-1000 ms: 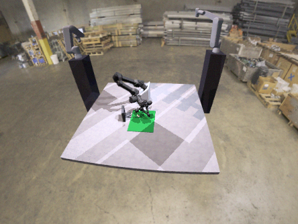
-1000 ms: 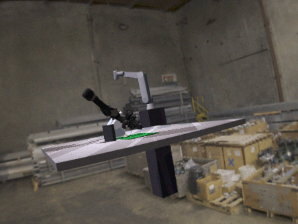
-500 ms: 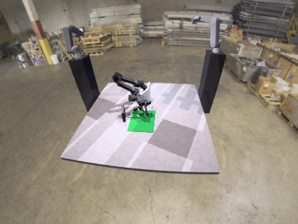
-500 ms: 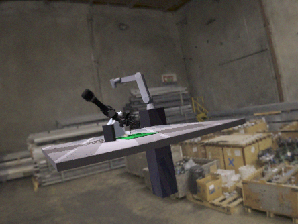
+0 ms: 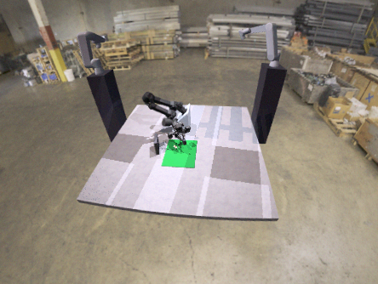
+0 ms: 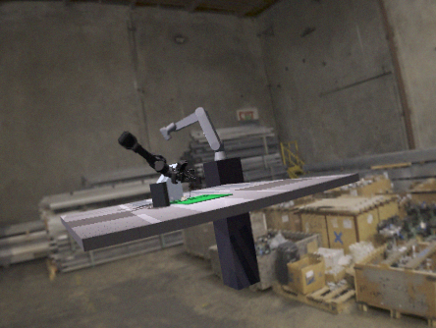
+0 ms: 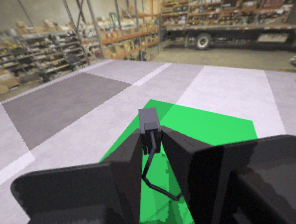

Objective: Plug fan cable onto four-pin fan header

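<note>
My gripper (image 5: 185, 142) (image 7: 150, 131) is shut on the fan cable's plug, a small dark grey block (image 7: 149, 119) that sticks out beyond the fingertips in the wrist view. A thin black cable (image 7: 145, 176) hangs from the plug and bends down between the fingers. The gripper is over the flat green board (image 5: 186, 161) (image 6: 216, 197) (image 7: 215, 124); in the exterior view a gap shows under the hand. The plug is too small to make out in the top and exterior views. I cannot tell the four-pin header in any view.
A dark upright slab (image 5: 157, 145) (image 6: 159, 194) stands left of the green board in the top view. A pale upright panel (image 5: 186, 116) (image 6: 174, 191) stands behind the hand. Two grey arms (image 5: 272, 40) (image 5: 86, 50) are on dark pillars beyond the table (image 5: 149, 187).
</note>
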Robot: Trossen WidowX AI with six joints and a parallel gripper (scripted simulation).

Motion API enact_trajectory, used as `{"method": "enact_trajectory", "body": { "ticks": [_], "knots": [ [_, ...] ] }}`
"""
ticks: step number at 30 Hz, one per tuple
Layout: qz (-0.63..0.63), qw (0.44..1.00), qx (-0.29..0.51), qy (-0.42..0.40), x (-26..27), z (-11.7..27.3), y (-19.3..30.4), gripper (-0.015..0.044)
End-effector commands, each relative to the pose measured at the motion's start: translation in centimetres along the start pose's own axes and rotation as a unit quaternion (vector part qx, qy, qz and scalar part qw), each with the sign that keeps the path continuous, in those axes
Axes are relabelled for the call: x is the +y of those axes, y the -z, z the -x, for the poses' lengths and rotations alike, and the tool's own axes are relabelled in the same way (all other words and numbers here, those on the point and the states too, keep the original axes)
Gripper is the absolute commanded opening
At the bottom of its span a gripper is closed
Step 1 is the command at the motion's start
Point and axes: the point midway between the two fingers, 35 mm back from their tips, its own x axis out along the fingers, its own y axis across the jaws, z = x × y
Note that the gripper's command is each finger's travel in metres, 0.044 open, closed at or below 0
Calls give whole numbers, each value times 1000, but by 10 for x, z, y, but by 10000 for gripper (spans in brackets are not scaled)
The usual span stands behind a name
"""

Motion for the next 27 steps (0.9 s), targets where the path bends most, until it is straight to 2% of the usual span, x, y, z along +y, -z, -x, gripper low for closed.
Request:
{"method": "enact_trajectory", "body": {
  "ticks": [1, 27],
  "knots": [
    [8, 1000, -9, 3, 1, 4, -2, 0],
    [4, 1000, -4, 2, 0, 4, -9, 0]
  ]
}}
